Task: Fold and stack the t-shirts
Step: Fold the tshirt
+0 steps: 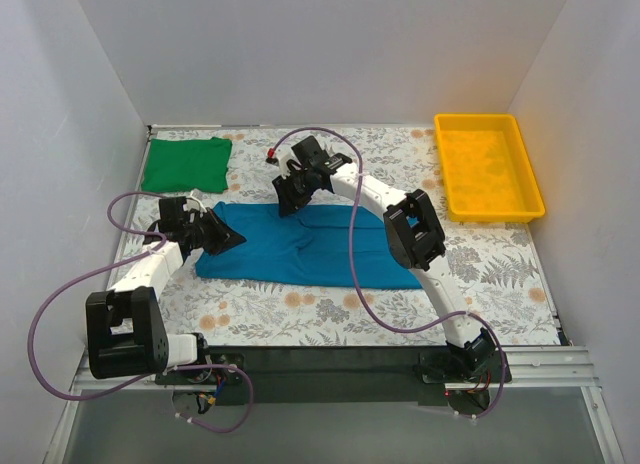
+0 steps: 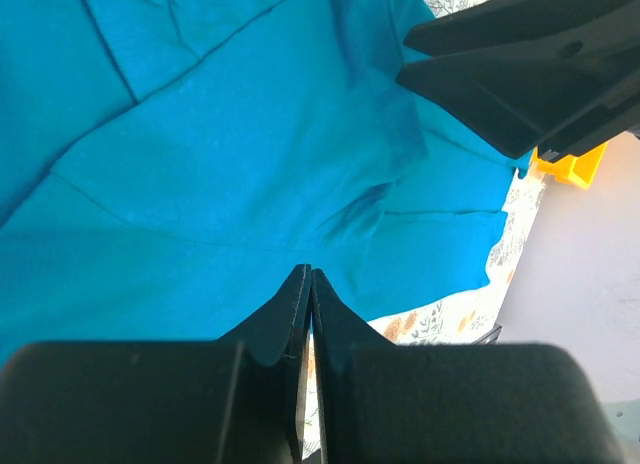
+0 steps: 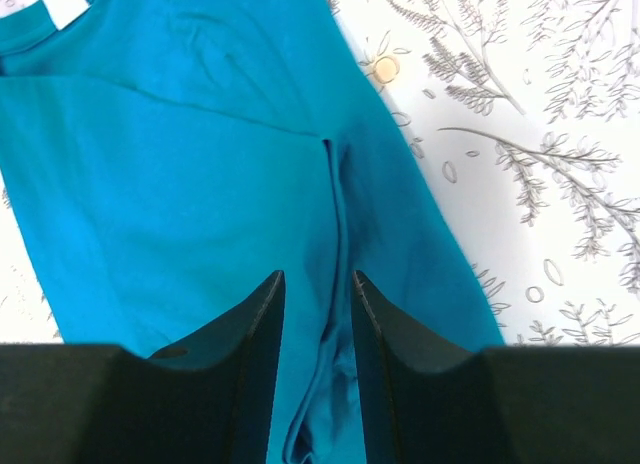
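Note:
The teal-blue t-shirt (image 1: 300, 246) lies spread across the middle of the table, its white neck label (image 3: 60, 2) toward the left end. My left gripper (image 1: 228, 236) is shut, with its tips (image 2: 308, 274) meeting over the shirt's near left edge. I see no cloth between them. My right gripper (image 1: 290, 199) is at the shirt's far edge. It (image 3: 316, 276) stands open, with a raised ridge of teal cloth (image 3: 335, 384) lying loose between the fingers. The green t-shirt (image 1: 187, 164) lies folded at the back left.
A yellow plastic tray (image 1: 487, 167) stands at the back right and also shows as a corner (image 2: 570, 166) in the left wrist view. A floral cloth (image 1: 500, 264) covers the table. White walls close in three sides. Purple cables loop off both arms.

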`<state>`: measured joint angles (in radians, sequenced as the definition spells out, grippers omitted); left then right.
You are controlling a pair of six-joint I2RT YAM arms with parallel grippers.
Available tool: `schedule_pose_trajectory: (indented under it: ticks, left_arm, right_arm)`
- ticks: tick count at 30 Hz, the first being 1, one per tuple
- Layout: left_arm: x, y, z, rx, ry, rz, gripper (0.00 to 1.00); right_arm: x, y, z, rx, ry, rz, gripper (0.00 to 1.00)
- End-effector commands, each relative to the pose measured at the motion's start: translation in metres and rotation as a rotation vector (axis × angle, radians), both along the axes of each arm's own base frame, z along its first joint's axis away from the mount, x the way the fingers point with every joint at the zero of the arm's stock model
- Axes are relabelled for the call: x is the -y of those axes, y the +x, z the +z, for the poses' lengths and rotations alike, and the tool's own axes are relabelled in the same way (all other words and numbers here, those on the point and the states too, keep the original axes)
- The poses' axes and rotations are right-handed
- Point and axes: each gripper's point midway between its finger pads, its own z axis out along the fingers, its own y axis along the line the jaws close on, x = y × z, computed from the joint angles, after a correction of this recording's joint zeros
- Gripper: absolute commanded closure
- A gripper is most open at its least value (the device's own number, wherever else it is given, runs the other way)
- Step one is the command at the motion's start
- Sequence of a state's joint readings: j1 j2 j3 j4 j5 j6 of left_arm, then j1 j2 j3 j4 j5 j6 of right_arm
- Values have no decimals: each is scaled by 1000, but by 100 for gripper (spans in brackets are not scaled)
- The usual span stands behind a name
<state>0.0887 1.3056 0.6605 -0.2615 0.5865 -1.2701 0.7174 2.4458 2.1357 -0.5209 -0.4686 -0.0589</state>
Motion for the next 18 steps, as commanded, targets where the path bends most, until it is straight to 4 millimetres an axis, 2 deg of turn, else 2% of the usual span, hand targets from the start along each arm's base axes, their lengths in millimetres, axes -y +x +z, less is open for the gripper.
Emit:
schedule_pose_trajectory:
  ticks: [1, 11, 15, 18]
  left_arm:
    - [-2, 0, 5, 40, 23, -7, 99]
    - [-3, -1, -3, 20, 26, -6, 99]
    - [-3, -2, -6, 9, 28, -2, 99]
    - [-5, -2, -12, -9, 30, 8, 99]
  right_arm:
    - [-8, 16, 10, 68, 21, -15, 60]
    - [-9, 14, -3, 58, 6, -5, 60]
    - [-9, 10, -6, 40, 12, 8, 66]
    - [-10, 9, -3, 39, 20, 15, 74]
